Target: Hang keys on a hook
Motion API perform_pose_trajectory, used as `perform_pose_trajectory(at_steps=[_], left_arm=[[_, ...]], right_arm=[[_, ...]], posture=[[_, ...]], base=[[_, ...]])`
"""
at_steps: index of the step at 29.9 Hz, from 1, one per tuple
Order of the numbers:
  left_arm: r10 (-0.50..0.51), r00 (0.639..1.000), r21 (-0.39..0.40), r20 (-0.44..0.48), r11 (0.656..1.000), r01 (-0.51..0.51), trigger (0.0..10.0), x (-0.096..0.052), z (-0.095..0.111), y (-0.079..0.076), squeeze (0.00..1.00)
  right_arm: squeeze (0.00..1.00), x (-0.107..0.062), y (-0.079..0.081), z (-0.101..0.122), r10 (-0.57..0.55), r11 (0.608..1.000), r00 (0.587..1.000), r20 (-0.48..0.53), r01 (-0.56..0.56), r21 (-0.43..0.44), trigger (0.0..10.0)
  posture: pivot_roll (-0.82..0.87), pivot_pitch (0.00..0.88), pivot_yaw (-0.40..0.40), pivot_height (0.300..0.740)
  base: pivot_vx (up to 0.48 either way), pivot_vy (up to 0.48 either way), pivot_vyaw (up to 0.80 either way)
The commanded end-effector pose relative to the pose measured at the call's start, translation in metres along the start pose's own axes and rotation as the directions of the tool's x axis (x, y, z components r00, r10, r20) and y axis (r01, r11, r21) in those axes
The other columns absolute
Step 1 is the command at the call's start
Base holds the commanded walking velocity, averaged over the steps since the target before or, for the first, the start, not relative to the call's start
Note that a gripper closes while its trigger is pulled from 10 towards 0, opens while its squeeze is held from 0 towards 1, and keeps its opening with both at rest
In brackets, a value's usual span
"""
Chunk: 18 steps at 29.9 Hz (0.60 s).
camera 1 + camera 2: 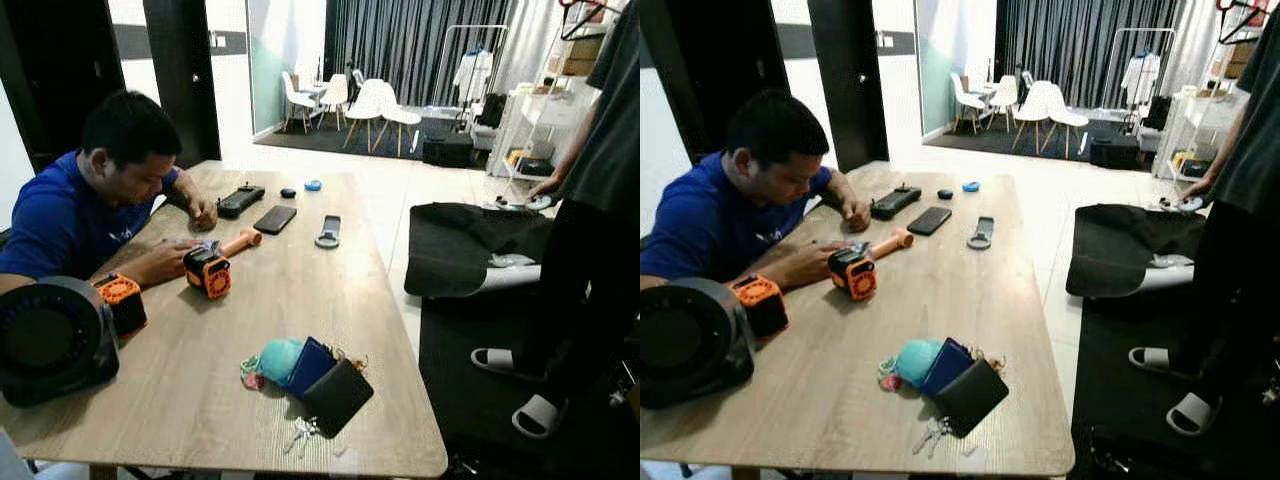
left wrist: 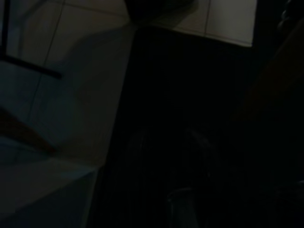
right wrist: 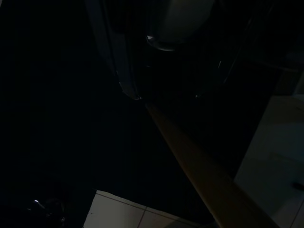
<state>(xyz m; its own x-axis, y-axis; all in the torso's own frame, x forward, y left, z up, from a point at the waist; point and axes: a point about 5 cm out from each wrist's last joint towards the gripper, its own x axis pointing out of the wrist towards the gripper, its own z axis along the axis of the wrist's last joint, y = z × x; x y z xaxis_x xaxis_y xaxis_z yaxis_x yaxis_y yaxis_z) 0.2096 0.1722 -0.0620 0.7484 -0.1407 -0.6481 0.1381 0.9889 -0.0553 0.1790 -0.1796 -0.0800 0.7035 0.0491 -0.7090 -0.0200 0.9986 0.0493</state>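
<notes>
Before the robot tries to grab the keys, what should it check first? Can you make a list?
1. Keys found: ok. The keys lie near the front edge of the wooden table.
2. Keys free to lift: cannot tell. They lie right against the black wallet, and it is unclear whether a ring joins them to the pile.
3. Way to the keys clear: ok. The seated person's hands are further back, by the orange device.
4. Grippers ready: cannot tell. Both wrist views are very dark.
5. Hook found: not ok. No hook can be made out yet.
6. Floor beside the table: not ok. A person's sandalled feet stand close by on the right.
</notes>
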Motion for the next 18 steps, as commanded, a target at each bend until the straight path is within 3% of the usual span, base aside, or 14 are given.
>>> perform_pose_trajectory(at_steps=[1,9,10,12,17,18], left_arm=[[0.002,1.0,0.008,0.005,1.0,-0.002,10.0,-0.002,-0.002,0.002,0.0],[-0.024,1.0,0.013,0.0,1.0,0.024,10.0,-0.002,-0.002,0.001,0.0],[-0.095,0.995,0.071,-0.002,0.993,0.095,10.0,-0.002,-0.002,-0.005,0.0],[-0.146,0.989,0.117,-0.002,0.982,0.145,10.0,-0.003,-0.003,-0.009,0.0],[-0.205,0.978,0.186,0.038,0.963,0.195,10.0,-0.008,-0.001,-0.009,0.0],[-0.21,0.976,0.199,0.059,0.96,0.195,10.0,-0.01,0.0,-0.005,0.0]], right_arm=[[0.0,-0.002,-0.002,-0.005,-0.01,1.0,1.0,-0.019,0.01,0.005,10.0],[0.0,-0.002,-0.003,-0.007,-0.015,1.0,1.0,-0.027,0.015,0.008,10.0],[0.0,-0.004,-0.005,-0.011,-0.031,0.999,0.999,-0.042,0.032,0.021,10.0],[0.0,-0.005,-0.007,-0.014,-0.045,0.998,0.998,-0.054,0.047,0.03,10.0],[0.0,-0.012,-0.025,-0.018,-0.15,0.987,0.988,-0.036,0.152,0.055,10.0],[0.0,-0.017,-0.042,-0.016,-0.236,0.97,0.972,0.012,0.235,0.061,10.0]], posture=[[0.06,0.002,0.01,0.74],[0.05,0.003,0.012,0.74],[0.05,0.003,0.012,0.74],[0.05,0.005,0.014,0.74],[0.06,0.007,0.016,0.74],[0.06,0.008,0.016,0.74]], base=[[0.0,0.0,0.0],[0.0,0.0,0.0],[0.0,0.0,0.0],[0.0,0.0,0.0],[0.0,0.0,0.0],[0.0,0.0,0.0]])
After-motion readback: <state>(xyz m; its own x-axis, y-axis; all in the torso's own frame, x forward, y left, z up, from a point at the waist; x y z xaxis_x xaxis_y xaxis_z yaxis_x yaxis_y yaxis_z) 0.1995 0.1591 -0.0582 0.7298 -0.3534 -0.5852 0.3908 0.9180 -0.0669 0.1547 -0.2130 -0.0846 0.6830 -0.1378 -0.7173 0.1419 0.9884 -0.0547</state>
